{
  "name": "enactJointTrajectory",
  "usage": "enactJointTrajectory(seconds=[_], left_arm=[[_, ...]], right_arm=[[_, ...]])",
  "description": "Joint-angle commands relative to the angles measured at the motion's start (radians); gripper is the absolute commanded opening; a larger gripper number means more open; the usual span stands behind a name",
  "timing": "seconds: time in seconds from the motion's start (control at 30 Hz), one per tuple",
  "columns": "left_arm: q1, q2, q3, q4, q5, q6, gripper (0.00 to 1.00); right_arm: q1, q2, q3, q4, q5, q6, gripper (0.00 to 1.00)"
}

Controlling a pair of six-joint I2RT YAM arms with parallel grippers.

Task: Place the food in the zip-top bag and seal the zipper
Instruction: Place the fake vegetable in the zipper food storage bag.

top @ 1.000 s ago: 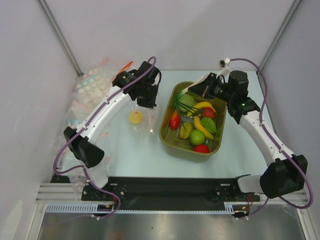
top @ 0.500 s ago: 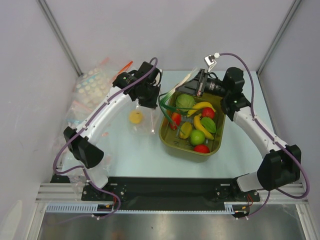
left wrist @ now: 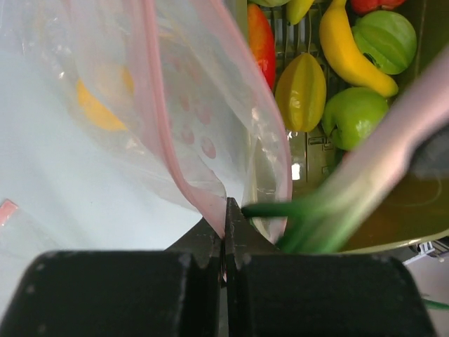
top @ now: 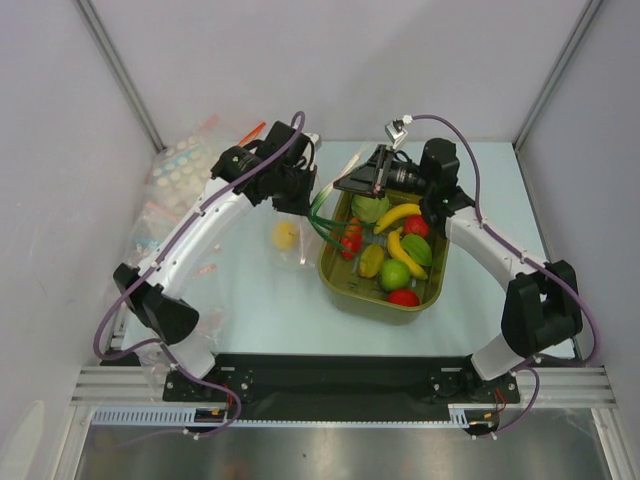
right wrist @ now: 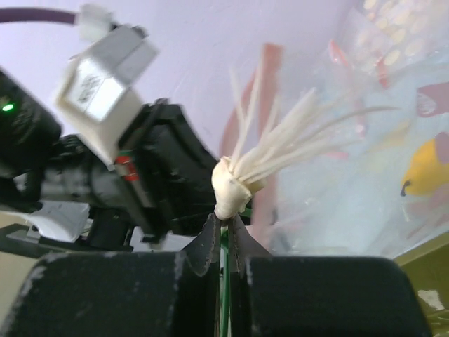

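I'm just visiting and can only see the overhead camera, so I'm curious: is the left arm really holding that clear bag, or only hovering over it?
Observer: Holding it. The left wrist view shows the left gripper shut on the zip-top bag, pinching its pink zipper strip.
Visitor: And the green thing at the right arm?
Observer: A toy spring onion. The right wrist view shows the right gripper shut just below its white bulb, with the roots fanning out above.
Visitor: Is the yellow piece inside the bag?
Observer: It looks so. In the left wrist view the yellow fruit shows blurred through the bag's clear plastic, beyond the zipper strip.
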Motion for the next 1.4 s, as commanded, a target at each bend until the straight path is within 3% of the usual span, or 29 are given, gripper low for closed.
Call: enactJointTrajectory(seconds=[0.0,0.27,0.57,0.73,1.0,1.37], left_arm=[[-0.002,-0.066,-0.017,0.035,0.04,0.013,0.0],[-0.005,-0.078,-0.066,0.056,0.051,0.024,0.0],[-0.022,-0.038,-0.047,0.061,0.077,0.02,0.0],[-0.056,0.009,-0.04,0.05,0.062,0.024,0.0],[-0.067,0.038,0.006,0.05,0.069,0.013,0.0],[-0.067,0.006,0.058,0.084,0.161,-0.013,0.01]], right_arm=[[0.005,0.037,0.031,-0.014,0.054,-0.05,0.0],[0.019,0.085,0.126,-0.234,0.146,-0.115,0.0],[0.074,0.028,0.249,-0.618,0.485,-0.212,0.0],[0.168,0.049,0.417,-0.827,0.646,-0.284,0.0],[0.26,0.003,0.421,-0.847,0.813,-0.293,0.0],[0.297,0.057,0.361,-0.81,0.849,-0.324,0.0]])
